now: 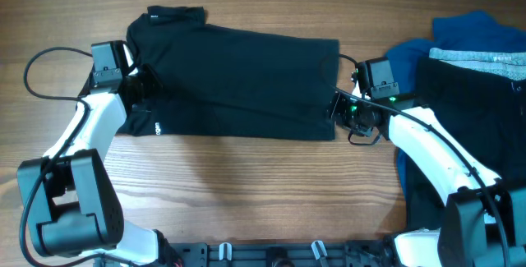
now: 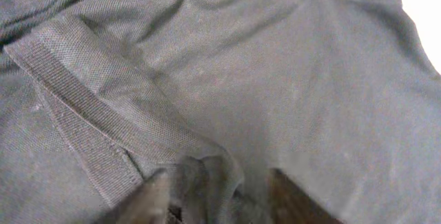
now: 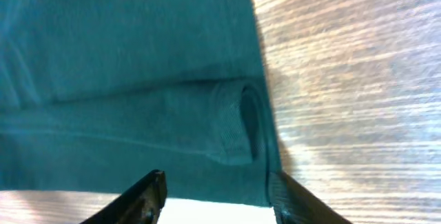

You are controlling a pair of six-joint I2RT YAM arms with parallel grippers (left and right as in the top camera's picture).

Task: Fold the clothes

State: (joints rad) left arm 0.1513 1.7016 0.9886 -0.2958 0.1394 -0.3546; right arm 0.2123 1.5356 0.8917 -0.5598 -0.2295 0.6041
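Far right: bright blue garment [image 1: 464, 30] with a black, grey-waistbanded garment [image 1: 460, 94] on it, partly under the right arm, apart from the black shirt [image 1: 238, 78]. Shirt lies flat, upper table centre, long axis left-right, collar [image 1: 175, 12] far left. Left gripper [image 2: 219, 193] at left edge, jaws apart, cloth ruck between. Right gripper [image 3: 217, 186] at right hem, jaws apart, nothing clamped. Bare wooden table [image 1: 246, 185] on near side.

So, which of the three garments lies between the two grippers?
The black collared shirt, spread flat mid-table, with the left gripper and right gripper at its ends. The blue garment and the grey-waistband garment lie apart, far right.
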